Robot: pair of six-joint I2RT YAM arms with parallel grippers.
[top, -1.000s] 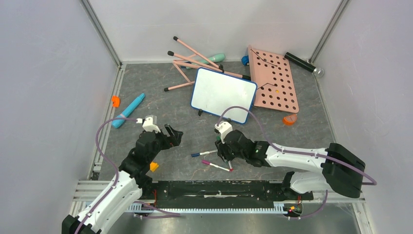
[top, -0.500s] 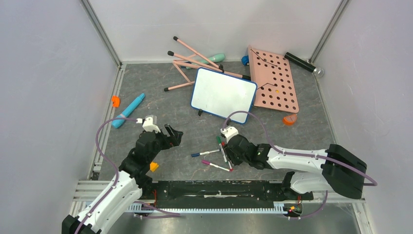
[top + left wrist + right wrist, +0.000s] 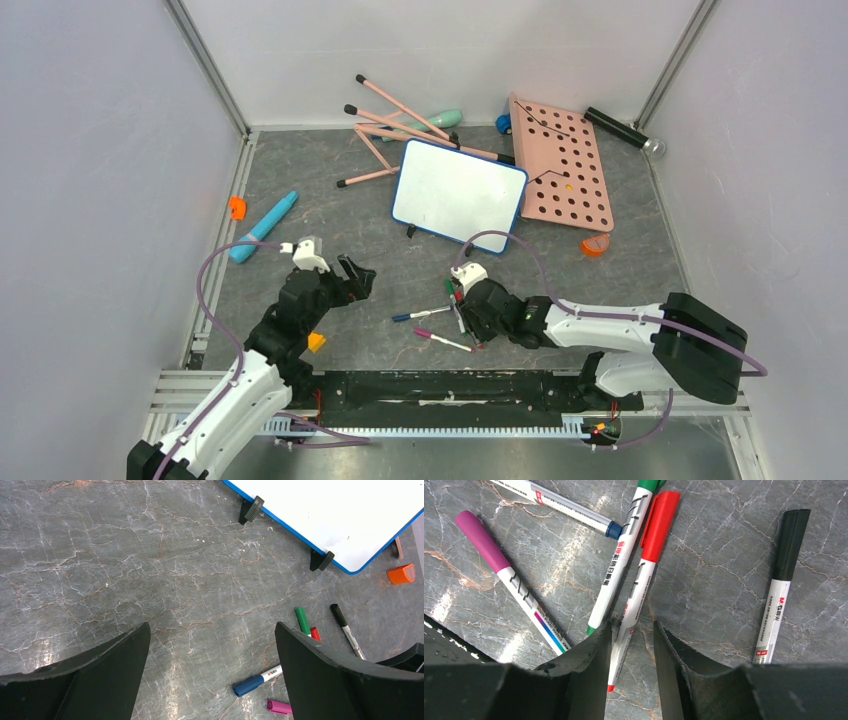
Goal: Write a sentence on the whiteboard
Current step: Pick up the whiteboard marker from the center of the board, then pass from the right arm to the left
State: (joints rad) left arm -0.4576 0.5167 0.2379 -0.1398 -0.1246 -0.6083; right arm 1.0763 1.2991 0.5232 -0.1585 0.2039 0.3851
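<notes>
On the veined grey marble-look tabletop (image 3: 100, 555), the left gripper (image 3: 211, 630) gapes wide; the right gripper (image 3: 632, 625) stands narrowly parted astride a slim red-capped marker (image 3: 641, 580).

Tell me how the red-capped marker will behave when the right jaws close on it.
The red marker looks like a stiff, light plastic barrel, so it should lift without bending. Its round, glossy body may roll or slip sideways when squeezed. It lies against the green marker, which will probably get nudged.

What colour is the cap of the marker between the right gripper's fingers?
Red cap; clearest in right wrist view.
</notes>
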